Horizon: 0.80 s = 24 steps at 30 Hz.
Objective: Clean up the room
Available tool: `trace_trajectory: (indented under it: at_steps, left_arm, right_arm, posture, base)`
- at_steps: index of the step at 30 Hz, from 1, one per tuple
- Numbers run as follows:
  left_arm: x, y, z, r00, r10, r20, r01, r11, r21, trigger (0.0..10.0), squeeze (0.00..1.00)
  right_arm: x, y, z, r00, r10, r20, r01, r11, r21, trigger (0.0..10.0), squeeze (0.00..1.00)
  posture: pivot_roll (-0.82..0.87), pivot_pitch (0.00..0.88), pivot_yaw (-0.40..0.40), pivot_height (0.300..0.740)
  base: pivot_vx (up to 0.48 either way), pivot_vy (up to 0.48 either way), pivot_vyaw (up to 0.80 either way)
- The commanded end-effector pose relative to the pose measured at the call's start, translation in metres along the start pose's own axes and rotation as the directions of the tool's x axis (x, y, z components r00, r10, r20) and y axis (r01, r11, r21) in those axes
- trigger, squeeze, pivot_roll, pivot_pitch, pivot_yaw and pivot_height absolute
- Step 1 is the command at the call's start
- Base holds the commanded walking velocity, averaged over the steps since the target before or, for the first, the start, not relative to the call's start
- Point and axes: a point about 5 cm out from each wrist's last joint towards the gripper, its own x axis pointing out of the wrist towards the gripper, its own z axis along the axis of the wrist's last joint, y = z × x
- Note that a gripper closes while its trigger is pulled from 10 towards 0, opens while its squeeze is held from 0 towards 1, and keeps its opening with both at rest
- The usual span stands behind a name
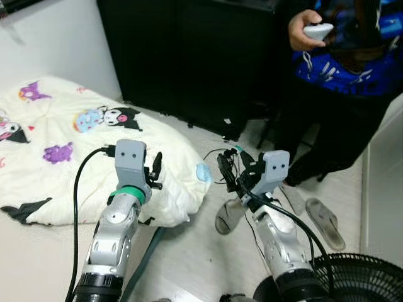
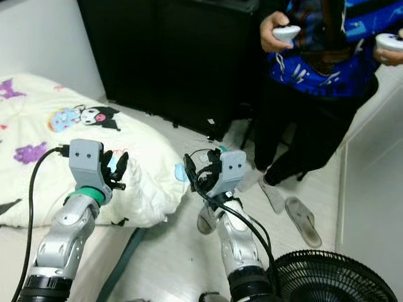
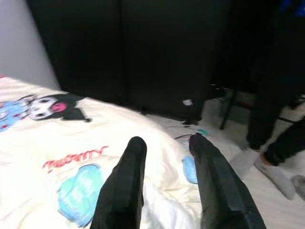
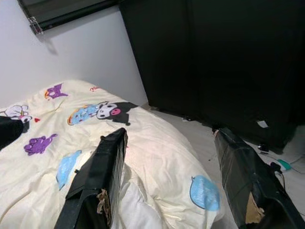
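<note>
A cream quilt (image 1: 56, 145) printed with cartoon figures lies bunched on a bed at my left. My left gripper (image 1: 155, 170) hovers above its near right edge, open, with nothing between its fingers (image 3: 131, 167). My right gripper (image 1: 230, 167) is raised over the floor just right of the quilt's corner (image 4: 200, 191); it stands wide open and holds nothing. A grey slipper (image 1: 324, 221) lies on the pale floor at the right. Another slipper (image 1: 227, 217) sits partly behind my right arm. Loose black cables (image 1: 217, 154) lie near the cabinet's foot.
A tall black cabinet (image 1: 189, 56) fills the back. A person (image 1: 340, 69) in a blue top stands at the back right, holding white controllers (image 1: 318, 30). A black fan guard (image 1: 359, 280) sits at the near right, and the dark edge of the bed runs between my arms.
</note>
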Motion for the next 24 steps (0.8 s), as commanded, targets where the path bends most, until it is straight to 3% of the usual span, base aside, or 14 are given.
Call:
trace_trajectory:
  at_steps: [1, 8, 24]
  left_arm:
    - [-0.004, 0.000, -0.011, 0.999, -0.017, -0.037, 0.019, 0.999, 0.046, 10.0, 0.00]
    - [-0.010, 0.003, -0.029, 0.996, -0.033, -0.085, 0.044, 0.992, 0.122, 10.0, 0.00]
    - [-0.011, 0.006, -0.038, 0.993, 0.003, -0.116, 0.009, 0.995, 0.100, 10.0, 0.00]
  right_arm:
    - [-0.005, 0.004, -0.008, 0.999, 0.018, -0.027, -0.018, 1.000, 0.018, 10.0, 0.00]
    - [-0.010, -0.003, -0.013, 0.999, -0.016, -0.047, 0.016, 1.000, 0.006, 10.0, 0.00]
    - [-0.011, -0.010, -0.015, 0.997, -0.046, -0.068, 0.044, 0.998, -0.036, 10.0, 0.00]
  posture:
    - [0.00, 0.000, 0.041, 0.724]
    - [0.00, 0.000, 0.043, 0.724]
    - [0.00, 0.000, 0.035, 0.699]
  base:
    - [0.000, 0.000, 0.00]
    - [0.000, 0.000, 0.00]
    - [0.000, 0.000, 0.00]
